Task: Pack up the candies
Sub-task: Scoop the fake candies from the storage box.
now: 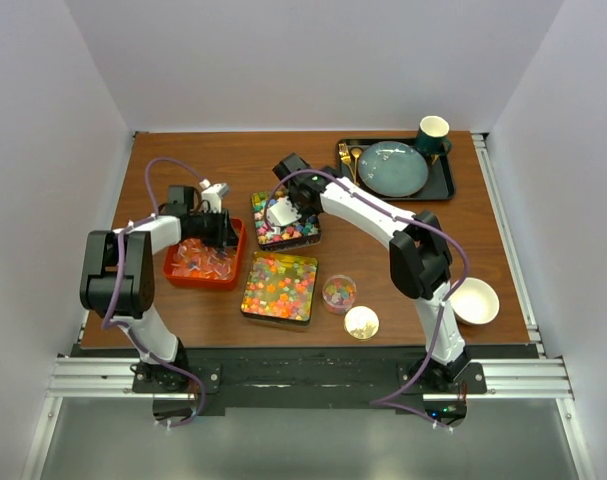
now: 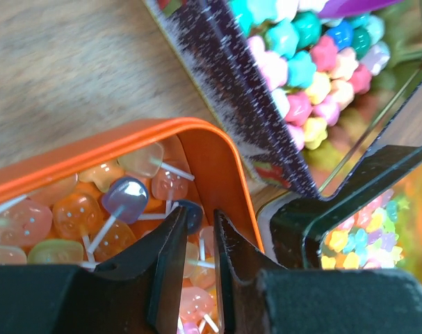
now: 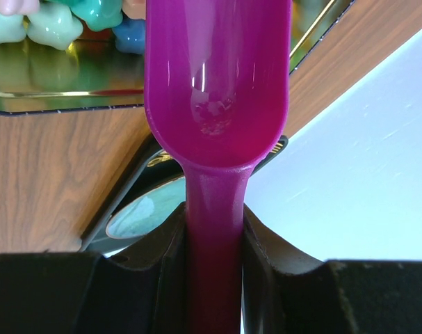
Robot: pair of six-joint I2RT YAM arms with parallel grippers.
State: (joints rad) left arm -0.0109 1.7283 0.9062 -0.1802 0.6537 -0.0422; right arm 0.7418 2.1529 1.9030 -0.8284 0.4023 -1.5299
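Note:
Pastel star candies (image 1: 286,233) fill a dark square tin; they also show in the left wrist view (image 2: 301,69) and the right wrist view (image 3: 51,24). Glossy star candies (image 1: 280,287) fill a second square tin nearer the arms. My right gripper (image 1: 288,205) is shut on the handle of a magenta scoop (image 3: 217,90). The scoop is empty and hangs over the first tin's edge. My left gripper (image 2: 200,219) sits low in an orange tray (image 2: 211,160) of lollipops. Its jaws stand a narrow gap apart with nothing held between them. A dark blue lollipop (image 2: 191,212) lies at the tips.
A small clear cup (image 1: 338,293) holding a few candies stands right of the second tin, with a gold lid (image 1: 361,322) beside it. A white bowl (image 1: 473,300) sits at the right. A black tray (image 1: 445,185) with a teal plate, green cup and gold cutlery is at the back right.

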